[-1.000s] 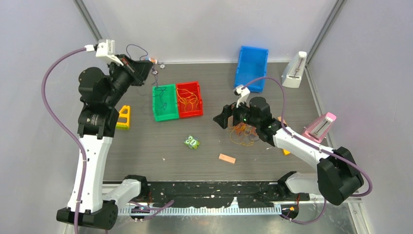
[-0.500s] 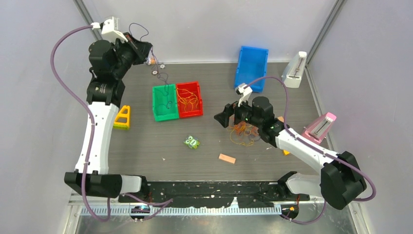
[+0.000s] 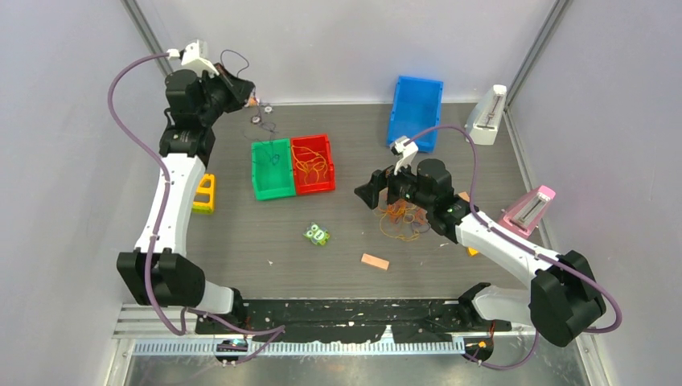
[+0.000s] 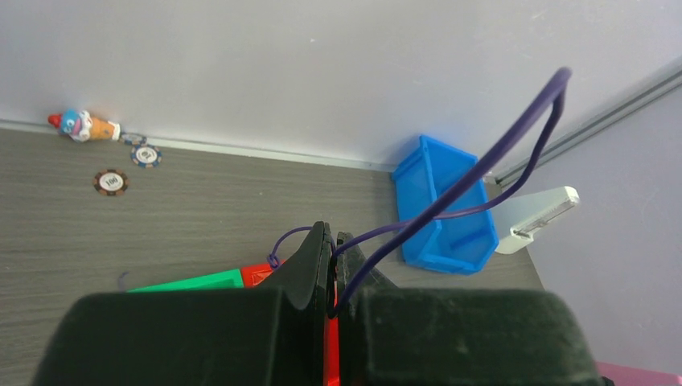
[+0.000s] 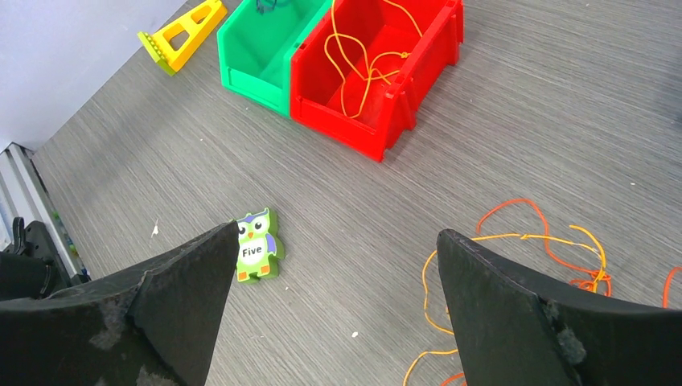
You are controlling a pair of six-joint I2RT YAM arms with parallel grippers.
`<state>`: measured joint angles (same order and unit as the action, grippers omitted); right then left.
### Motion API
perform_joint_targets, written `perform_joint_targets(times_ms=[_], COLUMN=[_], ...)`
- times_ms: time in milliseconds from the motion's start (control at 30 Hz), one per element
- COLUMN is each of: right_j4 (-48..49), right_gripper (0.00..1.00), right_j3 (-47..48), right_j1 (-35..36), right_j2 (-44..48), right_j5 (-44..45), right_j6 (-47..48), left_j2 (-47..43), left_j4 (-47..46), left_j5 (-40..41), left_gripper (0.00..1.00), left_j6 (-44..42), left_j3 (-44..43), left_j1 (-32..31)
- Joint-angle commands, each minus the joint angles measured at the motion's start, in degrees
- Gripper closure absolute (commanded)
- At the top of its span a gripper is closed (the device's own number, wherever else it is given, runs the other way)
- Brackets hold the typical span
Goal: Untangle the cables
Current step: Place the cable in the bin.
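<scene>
Thin orange cables (image 3: pixel 312 165) coil in the red bin (image 5: pixel 354 133), the right gripper (image 5: pixel 338 241) gapes wide over a loose orange tangle (image 5: pixel 515 241) on the table (image 3: pixel 241 241), and the raised left gripper (image 4: pixel 332 237) pinches one purple cable (image 4: pixel 490 161) arching in a loop.

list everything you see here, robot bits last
purple cable: one, dark purple, looping up from the left gripper
orange cables: several, loose on the table by the right gripper; more in the red bin
green bin: one, mid table, dark strands inside
red bin: one, touching the green bin's right side
blue bin: one, far right
yellow triangle block: one, left edge
owl piece: one, green, marked Five, mid table
small block: one, salmon, near centre
wedge objects: white, pink, right edge
poker chips: at least two, far edge
clown figure: one, by the back wall
table: dark grey
left gripper: shut on the purple cable
right gripper: open, empty
</scene>
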<state>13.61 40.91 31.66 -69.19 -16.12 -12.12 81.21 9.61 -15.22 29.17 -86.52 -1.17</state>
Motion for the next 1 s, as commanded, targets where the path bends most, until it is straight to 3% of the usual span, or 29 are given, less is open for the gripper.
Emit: perform_joint_targets(times_ms=[0, 200, 467, 767, 967], right_j4=[2.2, 2.69, 4.13, 5.7, 7.33], right_gripper=[0.02, 0.02, 0.02, 0.02, 0.02], right_j3=[0.3, -0.48, -1.99, -3.38, -4.4], right_j1=[0.16, 0.09, -0.1, -0.24, -0.46], right_j2=[1.72, 2.02, 2.48, 2.39, 1.91], right_j5=[1.29, 1.78, 1.17, 0.9, 0.51], right_j6=[0.79, 0.95, 0.2, -0.29, -0.94], left_j2=[1.43, 1.07, 0.27, 4.49, 7.49], left_j4=[-4.83, -7.06, -7.46, 0.98, -0.42], left_j5=[-2.27, -4.77, 1.4, 11.53, 16.68], left_gripper=[1.0, 1.0, 1.0, 1.0, 1.0], left_j6=[1.3, 4.5, 1.44, -5.44, -6.54], left_j3=[0.33, 5.46, 13.27, 11.0, 8.08], left_j1=[0.51, 0.47, 0.47, 0.38, 0.38])
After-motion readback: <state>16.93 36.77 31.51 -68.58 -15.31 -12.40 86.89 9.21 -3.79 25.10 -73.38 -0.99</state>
